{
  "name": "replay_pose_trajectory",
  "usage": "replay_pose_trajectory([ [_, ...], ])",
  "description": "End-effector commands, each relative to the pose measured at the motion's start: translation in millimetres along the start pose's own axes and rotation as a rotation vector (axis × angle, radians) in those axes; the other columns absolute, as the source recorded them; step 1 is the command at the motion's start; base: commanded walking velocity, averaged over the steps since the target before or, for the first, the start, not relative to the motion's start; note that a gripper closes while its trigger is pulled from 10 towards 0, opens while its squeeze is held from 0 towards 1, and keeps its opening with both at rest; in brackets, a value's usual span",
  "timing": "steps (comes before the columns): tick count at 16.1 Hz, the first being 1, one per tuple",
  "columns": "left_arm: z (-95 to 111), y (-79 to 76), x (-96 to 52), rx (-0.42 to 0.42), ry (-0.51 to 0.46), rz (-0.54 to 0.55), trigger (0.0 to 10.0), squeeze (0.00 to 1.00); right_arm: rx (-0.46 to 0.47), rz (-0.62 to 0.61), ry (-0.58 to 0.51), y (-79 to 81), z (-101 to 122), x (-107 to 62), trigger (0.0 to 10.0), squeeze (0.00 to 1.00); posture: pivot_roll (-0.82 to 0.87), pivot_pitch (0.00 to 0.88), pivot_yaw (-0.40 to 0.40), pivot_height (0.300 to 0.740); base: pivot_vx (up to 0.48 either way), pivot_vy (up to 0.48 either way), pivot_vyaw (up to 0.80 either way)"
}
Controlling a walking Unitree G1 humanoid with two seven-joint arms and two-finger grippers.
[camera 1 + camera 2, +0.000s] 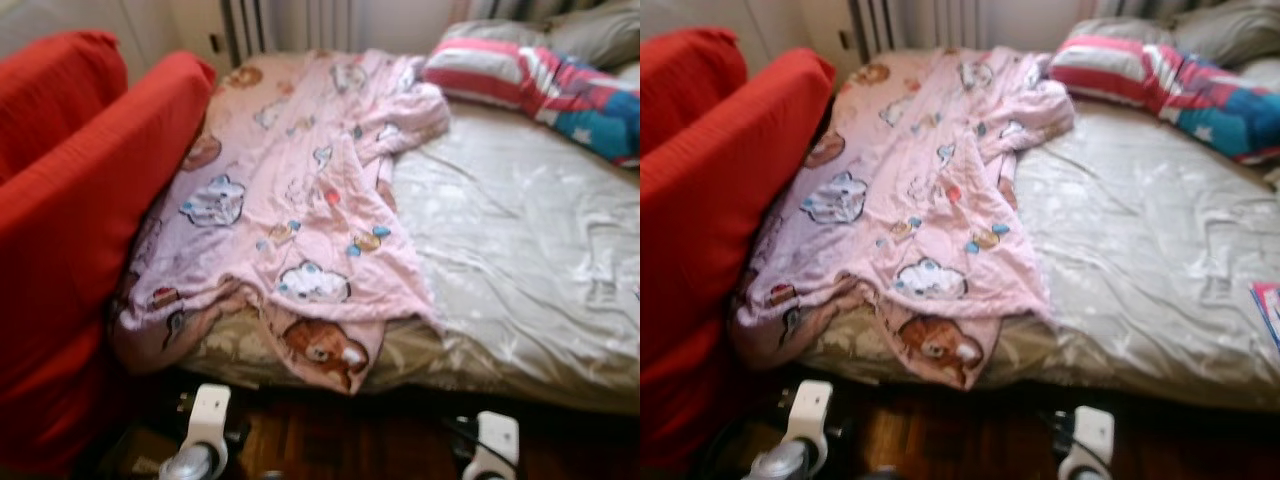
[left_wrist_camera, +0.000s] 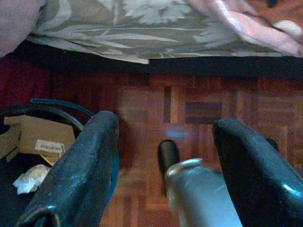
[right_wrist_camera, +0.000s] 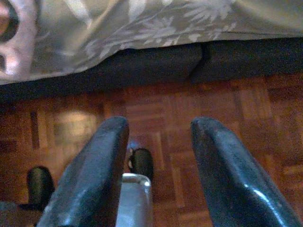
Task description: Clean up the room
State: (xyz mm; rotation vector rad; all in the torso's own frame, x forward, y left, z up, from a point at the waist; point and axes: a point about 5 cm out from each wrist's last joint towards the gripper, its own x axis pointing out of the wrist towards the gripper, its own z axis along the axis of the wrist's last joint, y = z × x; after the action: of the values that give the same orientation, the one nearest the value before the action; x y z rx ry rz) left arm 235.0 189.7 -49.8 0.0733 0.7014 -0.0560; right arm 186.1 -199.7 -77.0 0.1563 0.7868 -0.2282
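**Blanket rumpled across bed, both claws low and empty**

Blanket [image 1: 300, 210], pink with cartoon prints, heaped on left half of bed [image 1: 520, 260], one corner hanging off front edge. Left claw [image 2: 163, 156] and right claw [image 3: 158, 161] spread open, holding nothing, hanging above parquet floor [image 3: 156, 104] before bed. Striped pillow [image 1: 500, 75] at headboard; red sofa [image 1: 70, 200] touching bed's left side.

Pink cartoon-print blanket [image 1: 300, 200] lies rumpled across the bed's left half, one corner hanging over the near edge above the left arm [image 1: 205, 425]. Grey sheet [image 1: 520, 250] lies bare beyond the right arm [image 1: 492, 445]. Red armchair [image 1: 80, 220] stands left of the left arm; striped pillow [image 1: 500, 75] sits farthest away.
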Motion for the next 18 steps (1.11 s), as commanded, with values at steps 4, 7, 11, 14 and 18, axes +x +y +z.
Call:
replay_pose_trajectory([
  [4,-13.6,5.5,-5.0,-0.008,0.031,0.018,10.0,0.00,0.011,0.027,0.001,9.7,-1.5,0.1,10.0,0.00,0.08,0.198,0.006,0.740,0.000,0.076,0.00],
  [7,-13.4,5.0,-4.9,-0.015,0.029,0.018,10.0,0.00,0.012,0.028,-0.004,10.3,-0.1,0.5,10.0,0.00,0.08,0.199,0.006,0.740,0.000,0.000,0.00],
  [11,-15.1,3.5,-5.2,-0.013,0.035,0.014,10.0,0.00,0.005,0.030,-0.001,10.4,-1.3,0.1,10.0,0.00,0.08,0.199,0.002,0.740,0.000,0.000,0.00],
  [14,-16.5,2.9,-5.5,-0.006,0.041,0.012,10.0,0.00,0.002,0.031,0.000,10.6,-1.1,0.2,10.0,0.00,0.08,0.197,0.001,0.740,0.000,0.000,0.00],
  [18,-18.9,3.4,-6.2,0.012,0.051,0.016,10.0,0.00,-0.003,0.034,0.002,11.3,-1.3,0.2,10.0,0.00,0.08,0.190,0.001,0.740,0.000,-0.322,0.00],
])
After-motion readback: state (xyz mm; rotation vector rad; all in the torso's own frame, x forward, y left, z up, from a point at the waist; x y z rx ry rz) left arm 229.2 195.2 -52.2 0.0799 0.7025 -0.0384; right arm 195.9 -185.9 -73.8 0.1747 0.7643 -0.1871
